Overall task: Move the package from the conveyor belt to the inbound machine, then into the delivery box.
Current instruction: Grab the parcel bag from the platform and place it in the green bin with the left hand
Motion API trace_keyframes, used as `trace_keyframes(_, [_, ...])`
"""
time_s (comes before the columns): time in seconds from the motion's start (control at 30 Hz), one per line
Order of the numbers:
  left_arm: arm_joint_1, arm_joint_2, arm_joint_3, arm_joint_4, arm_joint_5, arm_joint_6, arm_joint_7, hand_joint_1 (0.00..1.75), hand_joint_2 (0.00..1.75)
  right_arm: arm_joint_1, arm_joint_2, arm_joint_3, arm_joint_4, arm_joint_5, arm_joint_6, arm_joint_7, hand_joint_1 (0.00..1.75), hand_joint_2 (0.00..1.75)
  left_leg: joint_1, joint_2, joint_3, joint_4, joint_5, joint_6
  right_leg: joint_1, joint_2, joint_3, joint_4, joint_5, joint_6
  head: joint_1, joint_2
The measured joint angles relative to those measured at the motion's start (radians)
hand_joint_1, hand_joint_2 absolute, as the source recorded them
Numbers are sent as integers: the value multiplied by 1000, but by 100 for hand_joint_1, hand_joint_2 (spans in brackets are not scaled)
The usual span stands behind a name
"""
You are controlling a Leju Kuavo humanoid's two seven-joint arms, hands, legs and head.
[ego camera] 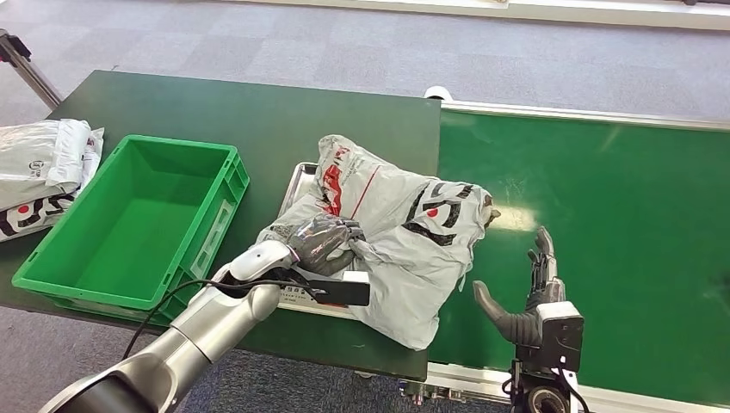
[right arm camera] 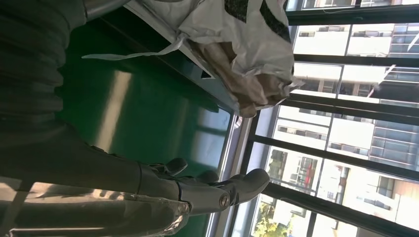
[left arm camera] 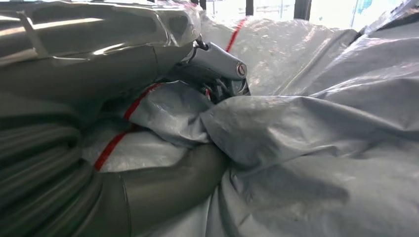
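Closest in, the left robot hand (ego camera: 323,243) grips a crumpled fold of the grey package (ego camera: 405,232), which lies on the metal tray (ego camera: 299,181) of the dark green worktop (ego camera: 258,112), overhanging the conveyor belt (ego camera: 603,215). Right robot hand (ego camera: 527,292) hovers beside it, fingers apart, holding nothing.
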Motion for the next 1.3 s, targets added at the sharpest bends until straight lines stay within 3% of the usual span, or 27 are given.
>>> trace_keyframes(0.3, [27, 10, 1, -51, 60, 53, -74, 175, 175, -6, 3, -1, 4, 0, 1, 1, 0, 175, 0, 0, 0, 0, 0, 0, 0, 0, 0, 0, 0, 0, 0, 0])
trace_keyframes(0.77, [136, -10, 94, -415, 154, 480, -295, 175, 175, -3, 17, -1, 3, 6, 7, 1, 0, 175, 0, 0, -1, 0, 0, 0, 0, 0, -2, 0, 0, 0, 0, 0])
trace_keyframes(0.9, [155, -19, 111, -474, 153, 542, -313, 175, 175, 1, 17, -1, 3, 3, 7, 1, 0, 175, 0, 0, -1, 0, 0, 0, 0, 0, -2, 0, 0, 0, 0, 0])
trace_keyframes(1.0, [164, -23, 119, -497, 153, 567, -318, 175, 175, 1, 18, -1, 3, 0, 7, 1, 0, 175, 0, 0, -1, 0, 0, 0, 0, 0, -2, 0, 0, 0, 0, 0])
trace_keyframes(1.1, [169, -28, 130, -513, 120, 651, -299, 175, 175, 1, 18, 1, 3, -8, 2, 1, 0, 175, 0, 0, -1, 0, 0, 0, 0, 0, -2, 0, 0, 0, 0, 0])
trace_keyframes(1.3, [169, -26, 199, -489, -122, 768, -69, 175, 175, 4, 17, 5, 3, -12, -12, -2, 0, 175, 0, 1, -1, 0, 0, 0, 0, 0, -2, 0, 0, 0, 0, 0])
